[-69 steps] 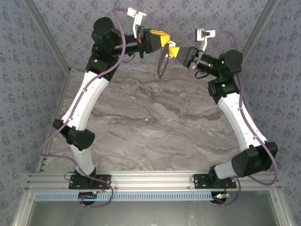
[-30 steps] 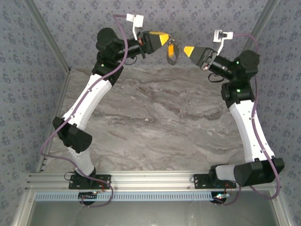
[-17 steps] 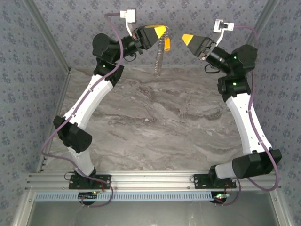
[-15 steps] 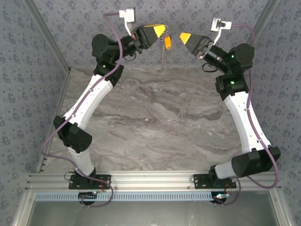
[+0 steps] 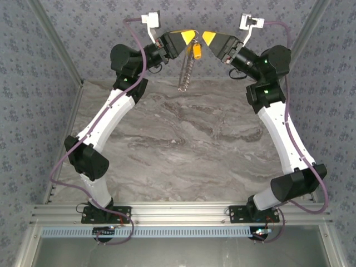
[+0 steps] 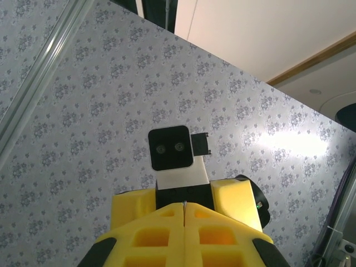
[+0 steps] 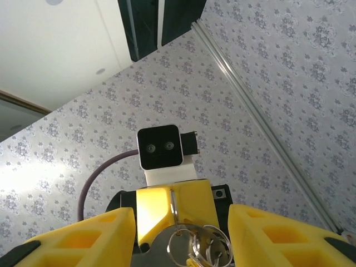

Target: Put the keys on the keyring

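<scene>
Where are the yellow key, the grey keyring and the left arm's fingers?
yellow key [image 5: 196, 52], top view, its middle.
grey keyring [image 5: 186, 72], top view, middle of the hanging loop.
left fingers [image 6: 136, 208], left wrist view, one yellow finger's surface.

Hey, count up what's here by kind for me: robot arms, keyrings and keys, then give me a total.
Robot arms: 2, the left arm and the right arm
Grey keyring: 1
Orange key: 1
Total: 4
</scene>
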You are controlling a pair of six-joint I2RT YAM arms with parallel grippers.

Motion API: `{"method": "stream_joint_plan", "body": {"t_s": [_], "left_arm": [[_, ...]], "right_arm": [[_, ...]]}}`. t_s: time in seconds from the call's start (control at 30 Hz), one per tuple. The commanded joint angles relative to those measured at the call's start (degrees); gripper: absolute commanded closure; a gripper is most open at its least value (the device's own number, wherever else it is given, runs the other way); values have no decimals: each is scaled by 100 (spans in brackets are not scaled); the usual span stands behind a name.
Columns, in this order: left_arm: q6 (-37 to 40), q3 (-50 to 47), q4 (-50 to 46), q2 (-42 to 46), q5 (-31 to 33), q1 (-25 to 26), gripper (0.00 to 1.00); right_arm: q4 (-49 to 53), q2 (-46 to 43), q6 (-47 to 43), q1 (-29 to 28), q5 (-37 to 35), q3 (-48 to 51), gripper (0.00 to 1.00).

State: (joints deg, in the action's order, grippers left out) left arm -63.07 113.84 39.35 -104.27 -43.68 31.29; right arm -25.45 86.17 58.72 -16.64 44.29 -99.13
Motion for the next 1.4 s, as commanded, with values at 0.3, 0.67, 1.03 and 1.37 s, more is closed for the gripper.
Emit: {"method": "stream_joint_plan", "body": {"t_s": [0.3, 0.67, 1.03, 1.37], "left_arm": [[-102, 68, 427, -31, 111, 54, 100], [-171, 164, 468, -153, 96, 54, 100], [-164, 259, 404, -216, 97, 52, 100], [1532, 547, -1669, 154, -445, -34, 57]], "right_arm": [[-48, 226, -142, -120, -3, -352, 53], [-56, 404, -98, -116, 88, -521, 60], [52, 391, -97, -23, 294, -511, 100], [1943, -47, -1271, 325, 994, -613, 100]]}}
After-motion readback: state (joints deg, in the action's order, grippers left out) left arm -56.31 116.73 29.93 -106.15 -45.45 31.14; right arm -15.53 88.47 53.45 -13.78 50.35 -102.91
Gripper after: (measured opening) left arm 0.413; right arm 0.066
